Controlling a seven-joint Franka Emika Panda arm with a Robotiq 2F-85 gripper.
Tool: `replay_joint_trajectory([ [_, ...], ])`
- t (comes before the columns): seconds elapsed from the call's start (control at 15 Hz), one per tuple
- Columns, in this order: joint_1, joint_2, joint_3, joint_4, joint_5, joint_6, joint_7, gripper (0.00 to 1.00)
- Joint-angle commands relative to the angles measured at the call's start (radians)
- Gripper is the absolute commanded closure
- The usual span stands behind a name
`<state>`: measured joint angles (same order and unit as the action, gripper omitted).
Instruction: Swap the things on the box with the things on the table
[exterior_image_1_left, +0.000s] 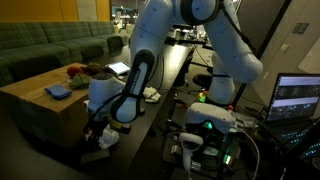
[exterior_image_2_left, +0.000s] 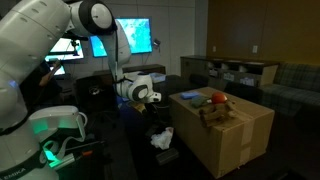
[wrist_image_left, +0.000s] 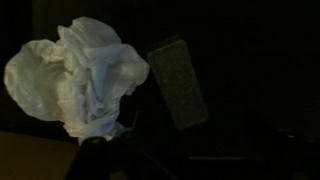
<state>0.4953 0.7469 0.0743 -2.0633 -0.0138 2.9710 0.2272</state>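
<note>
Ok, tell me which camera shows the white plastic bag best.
The wrist view: the white plastic bag fills its left half, crumpled folds clear. In both exterior views it is only a small pale patch low beside the cardboard box.

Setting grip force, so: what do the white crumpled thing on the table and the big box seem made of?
White crumpled thing: probably thin, see-through plastic; loose folds and creases. Box: looks like plain brown cardboard, matte; flat tan panels, crisp edges.
</note>
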Motion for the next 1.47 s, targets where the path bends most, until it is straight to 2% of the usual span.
replay_joint_trajectory([
  [0.0,-0.016,0.008,0.066,-0.006,-0.023,0.03,-0.069,0.0],
  [0.27,-0.04,0.046,0.13,0.019,-0.031,0.006,-0.145,0.0],
  [0.47,-0.052,0.082,0.147,0.04,-0.036,0.005,-0.188,0.0],
  [0.8,-0.109,0.138,0.18,0.076,-0.048,-0.005,-0.275,0.0],
  [1.4,-0.122,0.177,0.133,0.109,-0.123,0.026,-0.351,0.0],
])
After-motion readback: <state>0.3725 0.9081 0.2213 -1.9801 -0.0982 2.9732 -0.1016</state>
